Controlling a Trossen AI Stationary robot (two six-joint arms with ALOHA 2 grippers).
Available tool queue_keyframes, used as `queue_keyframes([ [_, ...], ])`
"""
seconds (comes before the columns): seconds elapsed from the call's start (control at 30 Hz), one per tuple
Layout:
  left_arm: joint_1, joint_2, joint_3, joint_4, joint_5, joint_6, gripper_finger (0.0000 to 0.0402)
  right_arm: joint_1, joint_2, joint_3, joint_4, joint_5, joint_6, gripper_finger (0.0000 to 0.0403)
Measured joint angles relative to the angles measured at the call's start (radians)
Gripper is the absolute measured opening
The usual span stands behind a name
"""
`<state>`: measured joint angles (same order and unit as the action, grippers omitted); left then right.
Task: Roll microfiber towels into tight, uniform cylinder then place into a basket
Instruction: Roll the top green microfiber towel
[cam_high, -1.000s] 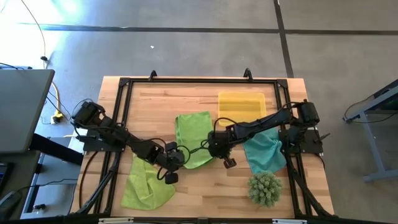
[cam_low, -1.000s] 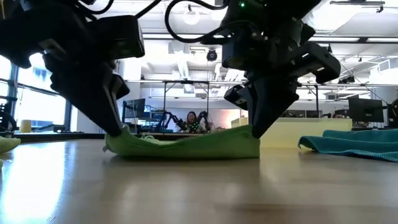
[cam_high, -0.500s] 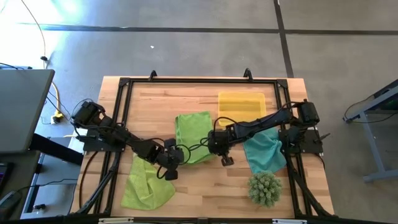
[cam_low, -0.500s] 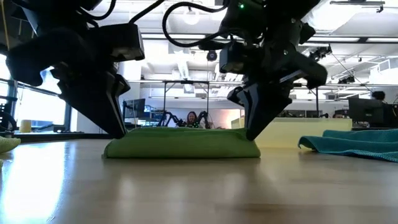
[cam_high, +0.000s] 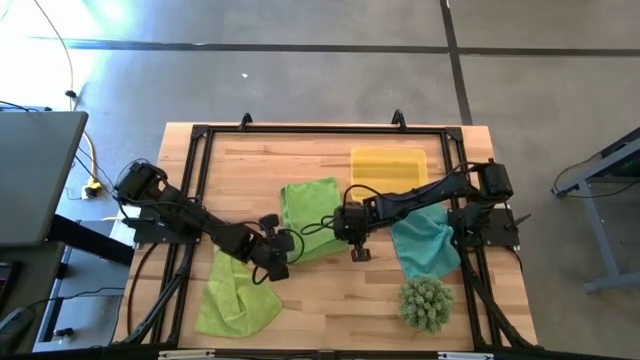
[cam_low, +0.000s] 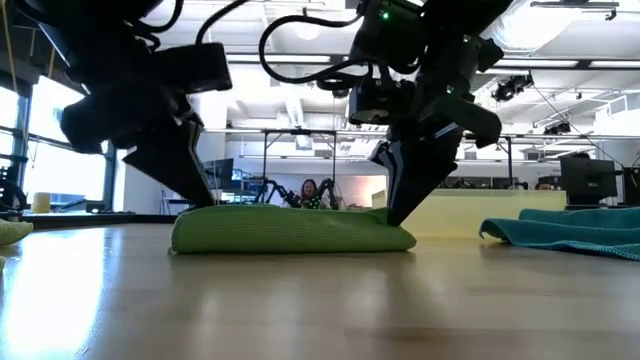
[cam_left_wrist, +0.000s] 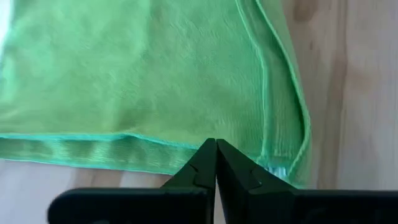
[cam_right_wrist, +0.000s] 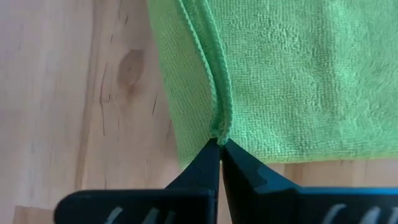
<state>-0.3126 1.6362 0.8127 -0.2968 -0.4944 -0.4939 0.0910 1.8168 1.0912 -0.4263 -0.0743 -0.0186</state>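
A lime-green microfiber towel (cam_high: 310, 212) lies mid-table, its near end turned over into a thick rounded fold (cam_low: 290, 230). My left gripper (cam_high: 284, 243) is shut at the fold's left end (cam_left_wrist: 216, 147). My right gripper (cam_high: 347, 230) is shut at its right end (cam_right_wrist: 219, 144). Flat on the table lie a second lime-green towel (cam_high: 235, 295) at the near left and a teal towel (cam_high: 424, 242) at the right. The basket, a yellow tray (cam_high: 388, 165), sits at the far right. My left gripper pinches the hemmed edge (cam_left_wrist: 180, 144) of the turned-over layer with its fingertips, at the fold's left end. The fingers slant down from the near left. The fold rests on the towel's flat part. My right gripper pinches the hem (cam_right_wrist: 220, 124) at the fold's right end between its fingertips. The fingers point steeply down, tilted toward the far side. The pinched edge lies low on the towel, not lifted clear.
A spiky green ball-shaped plant (cam_high: 425, 302) stands at the near right, beside the teal towel. A black frame (cam_high: 200, 140) runs round the tabletop. Bare wood shows at the far left and along the near edge between the plant and the second green towel.
Both grippers have tipped toward the far edge and carried the towel's near edge over. That edge hung slack between them a second ago. It now lies folded onto the rest as a rounded fold, and the towel reaches less far toward the near edge. Its far part has stayed put.
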Motion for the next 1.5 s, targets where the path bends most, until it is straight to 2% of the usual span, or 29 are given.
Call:
queue_keyframes([
  [0.2, 0.000, -0.057, 0.001, 0.014, -0.009, 0.035, 0.0007, 0.000, 0.026, 0.000, -0.031, -0.004, 0.055, 0.0002],
  [0.47, 0.000, -0.061, 0.001, 0.087, 0.144, 0.050, 0.0008, 0.000, 0.031, 0.000, -0.033, 0.028, 0.072, 0.0002],
  [0.93, 0.000, -0.054, 0.001, 0.144, 0.151, 0.086, 0.0008, 0.001, 0.022, 0.000, -0.089, 0.050, 0.144, 0.0002],
  [1.2, 0.000, -0.053, 0.001, 0.157, 0.151, 0.105, 0.0008, 0.002, -0.022, 0.000, -0.113, 0.144, 0.179, 0.0001],
  [1.37, 0.000, -0.050, 0.001, 0.225, 0.150, 0.142, 0.0008, 0.002, -0.014, 0.000, -0.143, 0.144, 0.223, 0.0001],
  [1.5, 0.000, 0.001, 0.000, 0.290, 0.148, 0.174, 0.0008, 0.002, -0.011, -0.001, -0.167, 0.176, 0.264, 0.0000],
])
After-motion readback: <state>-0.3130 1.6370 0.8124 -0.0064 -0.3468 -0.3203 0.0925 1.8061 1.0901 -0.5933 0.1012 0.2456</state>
